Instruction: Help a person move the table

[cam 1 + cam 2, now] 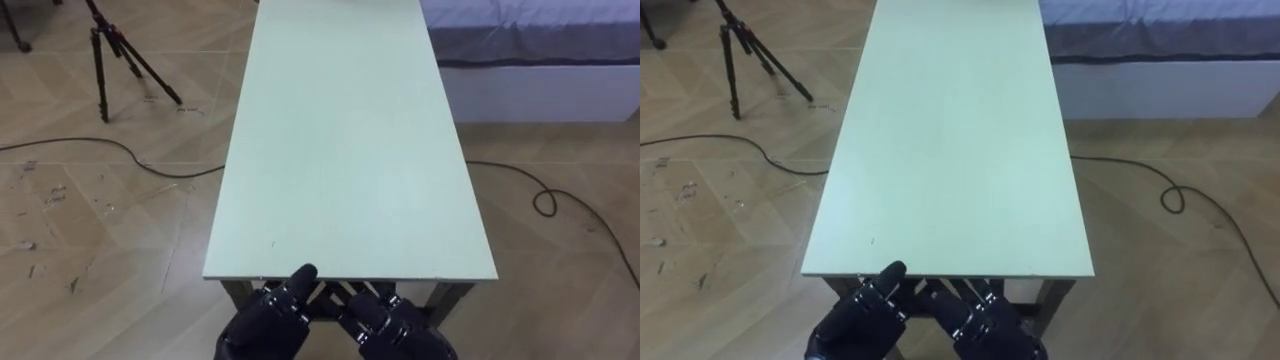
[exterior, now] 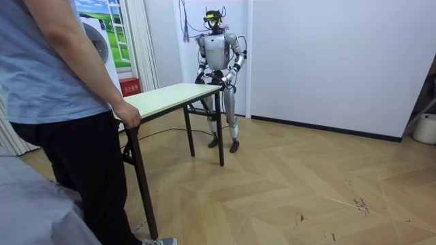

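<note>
Position: pale-green rectangular table stands between robot and person | left hand, right hand: at near edge, fingers hidden underneath, grasp cannot be told | person's hand: grips far end

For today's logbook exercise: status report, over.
Left hand, right hand at near edge of table. Person's hand on far end. Tripod left, bed right, cable on floor.

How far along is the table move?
Done: both ends manned. In hand: left robot hand and right robot hand at the near edge of the table; person's hand grips the far end. Left: lift and carry; legs look grounded in the room view.
</note>
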Tool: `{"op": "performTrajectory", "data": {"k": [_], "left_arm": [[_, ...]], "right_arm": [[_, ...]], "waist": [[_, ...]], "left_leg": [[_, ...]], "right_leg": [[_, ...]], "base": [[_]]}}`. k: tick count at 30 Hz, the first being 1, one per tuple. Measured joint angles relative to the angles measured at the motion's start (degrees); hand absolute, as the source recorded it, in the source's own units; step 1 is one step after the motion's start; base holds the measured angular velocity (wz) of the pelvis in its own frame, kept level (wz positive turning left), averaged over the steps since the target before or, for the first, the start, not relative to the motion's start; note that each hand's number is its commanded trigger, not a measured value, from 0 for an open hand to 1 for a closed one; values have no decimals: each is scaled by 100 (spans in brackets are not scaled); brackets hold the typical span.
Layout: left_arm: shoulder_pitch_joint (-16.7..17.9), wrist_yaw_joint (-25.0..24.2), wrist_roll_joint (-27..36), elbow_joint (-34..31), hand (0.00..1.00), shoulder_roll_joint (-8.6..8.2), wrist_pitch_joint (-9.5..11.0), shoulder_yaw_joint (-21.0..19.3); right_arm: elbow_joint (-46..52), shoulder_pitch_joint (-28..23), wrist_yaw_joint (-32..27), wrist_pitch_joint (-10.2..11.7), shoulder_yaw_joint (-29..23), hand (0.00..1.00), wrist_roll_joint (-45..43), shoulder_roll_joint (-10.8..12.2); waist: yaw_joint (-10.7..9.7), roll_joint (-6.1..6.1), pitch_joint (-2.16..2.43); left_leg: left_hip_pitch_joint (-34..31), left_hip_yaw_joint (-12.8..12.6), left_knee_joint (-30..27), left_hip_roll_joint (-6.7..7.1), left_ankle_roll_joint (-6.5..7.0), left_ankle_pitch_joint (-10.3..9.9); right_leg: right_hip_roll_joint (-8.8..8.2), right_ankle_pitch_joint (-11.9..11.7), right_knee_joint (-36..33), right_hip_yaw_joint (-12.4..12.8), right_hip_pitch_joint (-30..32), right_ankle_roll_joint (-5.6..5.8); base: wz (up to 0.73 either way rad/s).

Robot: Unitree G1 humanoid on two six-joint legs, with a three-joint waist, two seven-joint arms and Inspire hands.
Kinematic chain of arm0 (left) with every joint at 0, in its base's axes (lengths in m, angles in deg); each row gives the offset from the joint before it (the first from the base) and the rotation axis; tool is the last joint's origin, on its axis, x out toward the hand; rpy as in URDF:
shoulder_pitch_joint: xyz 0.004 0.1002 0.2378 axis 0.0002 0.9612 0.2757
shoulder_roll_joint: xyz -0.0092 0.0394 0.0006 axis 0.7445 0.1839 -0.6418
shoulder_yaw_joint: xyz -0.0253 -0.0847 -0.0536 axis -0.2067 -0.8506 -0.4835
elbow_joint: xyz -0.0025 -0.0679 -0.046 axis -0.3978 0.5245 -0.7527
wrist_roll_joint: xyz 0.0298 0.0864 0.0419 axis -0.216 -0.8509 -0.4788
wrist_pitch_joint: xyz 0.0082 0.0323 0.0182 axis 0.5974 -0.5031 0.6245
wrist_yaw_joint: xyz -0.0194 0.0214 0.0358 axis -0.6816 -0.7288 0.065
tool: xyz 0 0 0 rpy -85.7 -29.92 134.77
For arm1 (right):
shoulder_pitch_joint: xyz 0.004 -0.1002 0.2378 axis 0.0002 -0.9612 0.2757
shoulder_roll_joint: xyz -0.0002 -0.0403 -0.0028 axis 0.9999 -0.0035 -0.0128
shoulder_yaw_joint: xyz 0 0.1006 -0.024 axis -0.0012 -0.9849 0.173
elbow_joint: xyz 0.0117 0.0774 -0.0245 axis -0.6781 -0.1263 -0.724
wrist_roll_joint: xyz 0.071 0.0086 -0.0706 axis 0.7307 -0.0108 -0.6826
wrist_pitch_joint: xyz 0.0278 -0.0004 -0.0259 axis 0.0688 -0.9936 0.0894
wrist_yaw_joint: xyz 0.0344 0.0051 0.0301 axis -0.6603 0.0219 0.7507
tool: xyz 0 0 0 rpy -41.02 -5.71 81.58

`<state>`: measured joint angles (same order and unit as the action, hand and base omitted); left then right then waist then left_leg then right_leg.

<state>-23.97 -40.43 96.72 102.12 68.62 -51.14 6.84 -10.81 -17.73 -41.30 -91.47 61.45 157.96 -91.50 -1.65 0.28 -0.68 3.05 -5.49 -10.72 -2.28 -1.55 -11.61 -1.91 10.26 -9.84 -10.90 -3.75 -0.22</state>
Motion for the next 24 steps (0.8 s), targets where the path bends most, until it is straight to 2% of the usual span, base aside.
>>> {"op": "performTrajectory", "data": {"k": [3,10,12,16,18,24], "left_arm": [[-32,113,140,-66,0,57,1,-12],[-151,470,294,-98,0,15,1,-169],[-197,585,292,-97,0,8,14,-304],[-207,689,295,-97,0,14,24,-430],[-227,794,284,-87,0,5,-28,-538],[-245,978,288,-85,0,-77,-171,-652]], "right_arm": [[0,43,-101,-11,11,0,76,-9],[0,133,-312,-105,6,0,321,-31],[0,179,-383,-103,-7,0,322,-39],[-1,253,-571,-106,-50,0,420,-39],[0,284,-704,-133,-59,0,781,-38],[0,430,-1254,-138,-322,0,1664,70]], "waist": [[5,-7,-5],[30,-15,-12],[37,-12,-43],[37,-3,-59],[53,18,-76],[51,41,-69]], "left_leg": [[13,-8,-1,3,0,0],[28,-12,-2,3,9,6],[40,-13,-2,3,10,6],[45,-14,-1,3,18,11],[52,-15,-1,3,22,14],[59,-50,3,1,23,14]], "right_leg": [[-1,2,-2,33,2,2],[3,8,-44,62,53,5],[2,9,-63,63,52,3],[4,11,-78,82,55,1],[8,11,-79,131,56,0],[12,11,-86,137,72,0]], "base": [[-3],[-2],[0],[0],[0],[-2]]}}
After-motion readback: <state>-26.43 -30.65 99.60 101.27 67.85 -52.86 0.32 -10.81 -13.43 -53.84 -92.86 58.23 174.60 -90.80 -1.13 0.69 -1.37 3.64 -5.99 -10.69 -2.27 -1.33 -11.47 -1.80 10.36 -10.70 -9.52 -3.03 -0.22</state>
